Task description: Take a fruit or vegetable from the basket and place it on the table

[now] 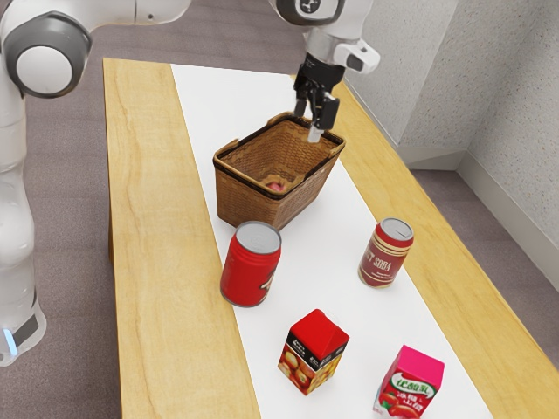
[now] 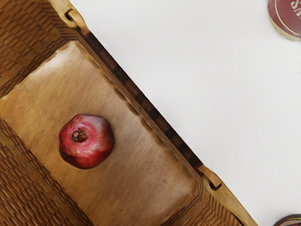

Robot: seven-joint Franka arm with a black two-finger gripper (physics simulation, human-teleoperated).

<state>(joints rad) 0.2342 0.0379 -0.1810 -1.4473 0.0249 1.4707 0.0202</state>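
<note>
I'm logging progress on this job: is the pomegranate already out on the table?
No, the pomegranate sits inside the basket, on its tan bottom.

Glossy white arm (image 1: 16, 218), grey-ringed joint (image 1: 77, 45) with white cap (image 1: 44, 70), blue light strip (image 1: 10, 340), black pincer (image 1: 307, 125).

Red pomegranate (image 2: 86, 141), crown showing, lying on the floor of the brown woven basket (image 1: 248, 197), basket upright

Table (image 1: 157, 227): runner (image 1: 323, 253), basket (image 1: 244, 197), two cans (image 1: 251, 269), two cartons (image 1: 314, 349)
</note>
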